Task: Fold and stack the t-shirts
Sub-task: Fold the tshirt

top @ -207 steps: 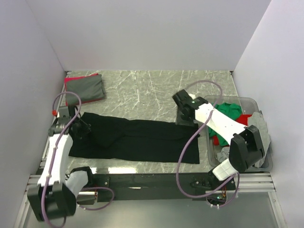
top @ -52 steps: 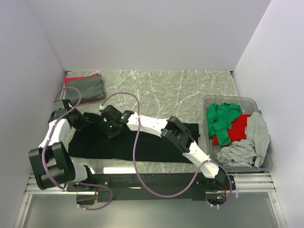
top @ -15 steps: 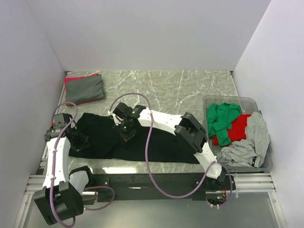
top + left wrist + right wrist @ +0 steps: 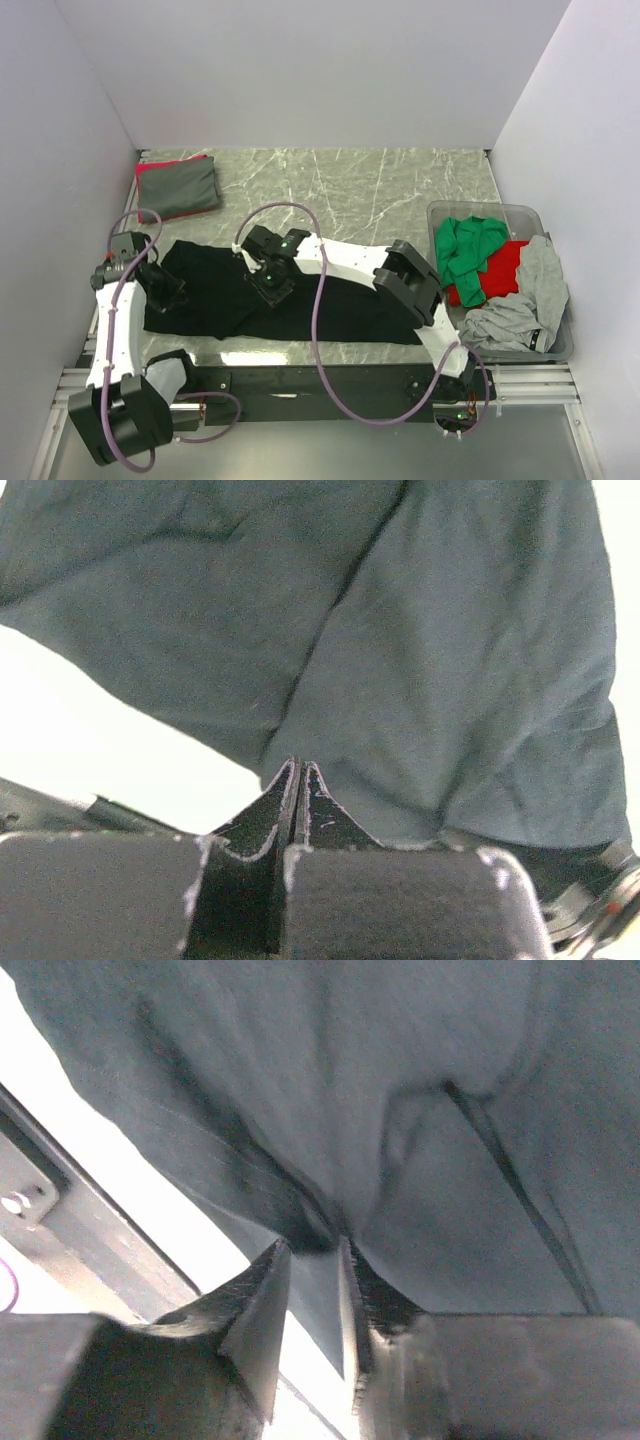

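My right hand (image 4: 315,1248) is opening just over the large black cloth t-shirt (image 4: 345,305), its fingers a little apart with no fabric clamped between them. My left hand (image 4: 297,772) has its fingers pressed flat together at the shirt's left edge. Creases run out from the tips, but the hand is empty, held above the shirt.

A few seconds ago my right arm was over at the shirt's right end, beside the clear grey plastic bin (image 4: 500,208). It has since swung across the grey marbled tabletop (image 4: 380,190) and now opens over the shirt left of its middle. In the last couple of seconds my left hand has come from the shirt's far left corner towards the near side. The shirt's right end lies where it did, stretched out flat near the bin.

With both hands now over the left part, I take this as the start of a fold on the black shirt. Once both hands grip it, the lift must be even, or the slack cloth between my hands will sag.

A folded grey t-shirt (image 4: 185,185) lies on a folded red one (image 4: 143,170) in the far left corner. A green t-shirt (image 4: 465,245), a red t-shirt (image 4: 500,262) and grey t-shirts (image 4: 520,315) wait crumpled in the bin, so most of the work is ahead.
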Robot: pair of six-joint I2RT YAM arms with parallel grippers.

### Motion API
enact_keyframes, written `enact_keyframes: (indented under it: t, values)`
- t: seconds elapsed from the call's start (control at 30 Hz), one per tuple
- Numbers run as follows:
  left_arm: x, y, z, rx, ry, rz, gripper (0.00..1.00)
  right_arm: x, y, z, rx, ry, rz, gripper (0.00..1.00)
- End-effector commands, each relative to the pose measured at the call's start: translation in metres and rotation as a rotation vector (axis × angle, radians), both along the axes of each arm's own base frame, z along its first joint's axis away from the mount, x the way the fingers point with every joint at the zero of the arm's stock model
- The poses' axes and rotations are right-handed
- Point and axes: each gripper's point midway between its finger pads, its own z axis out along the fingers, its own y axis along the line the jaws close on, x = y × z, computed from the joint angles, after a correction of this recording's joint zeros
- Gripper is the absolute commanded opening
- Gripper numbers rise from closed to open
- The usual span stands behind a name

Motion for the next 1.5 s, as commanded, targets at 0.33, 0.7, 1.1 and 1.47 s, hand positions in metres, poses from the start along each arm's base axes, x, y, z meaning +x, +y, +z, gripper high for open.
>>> enact_keyframes:
  t: [0.33,0.7,1.1,1.47]
  values:
    - [0.106,0.002,0.026,-0.084,-0.227,-0.014,0.00,0.020,-0.031,0.070,0.060,-0.219,-0.123,0.47]
    - [0.170,0.045,0.013,0.025,-0.220,0.015,0.00,0.087,-0.070,0.064,0.056,-0.179,-0.442,0.47]
    - [0.201,0.083,-0.013,0.136,-0.161,0.015,0.24,0.100,-0.163,0.039,-0.008,-0.162,-0.772,0.48]
    - [0.205,0.083,-0.042,0.109,-0.120,-0.014,0.41,0.107,-0.194,0.029,-0.065,-0.177,-0.891,0.49]
